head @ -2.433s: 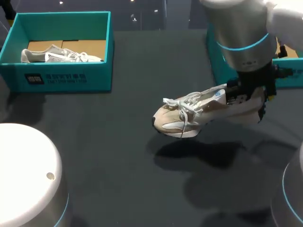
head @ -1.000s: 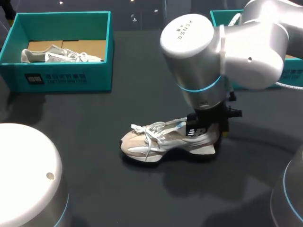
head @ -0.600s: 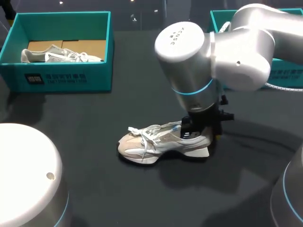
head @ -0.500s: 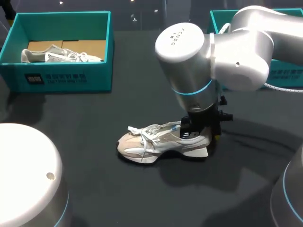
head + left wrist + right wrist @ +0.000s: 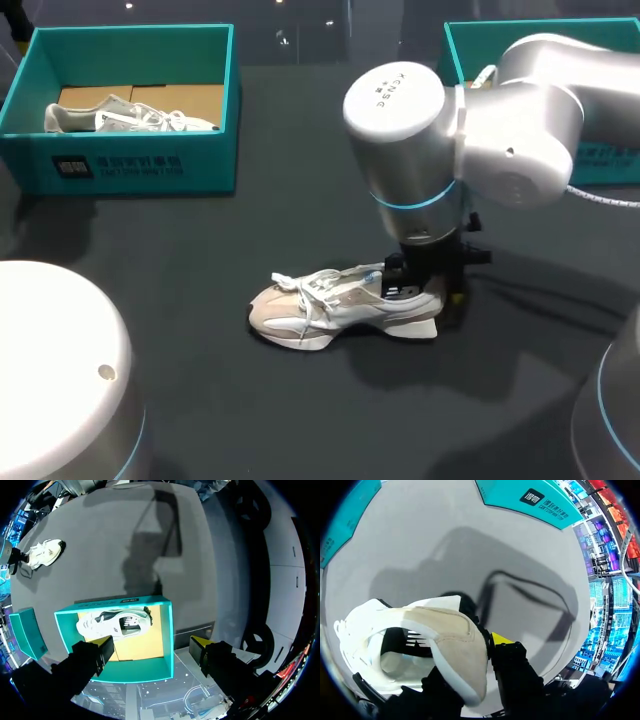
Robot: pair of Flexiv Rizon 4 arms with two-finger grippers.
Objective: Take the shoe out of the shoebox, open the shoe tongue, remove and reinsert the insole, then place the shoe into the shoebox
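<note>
A beige and white shoe [image 5: 335, 305] lies on its sole on the dark table, toe pointing left, laces loose. My right gripper [image 5: 432, 288] is shut on its heel, with the right arm standing over it. In the right wrist view the heel collar [image 5: 455, 630] sits between the fingers, one yellow tip [image 5: 500, 639] showing beside it. The right teal shoebox [image 5: 600, 155] stands behind the arm at the back right, its inside hidden. My left gripper [image 5: 151, 642] hangs open and empty high above the left shoebox [image 5: 167, 630].
The left teal shoebox [image 5: 140, 160] at the back left holds a second white shoe [image 5: 130, 115], also seen as the shoe [image 5: 115, 622] under my left gripper. A white dome of my left arm [image 5: 60, 370] fills the front left corner. A cable [image 5: 600, 195] trails from the right arm.
The right arm has brought the shoe down and to the left from the air near the right box and set it on the table. The grip stays on the heel.
</note>
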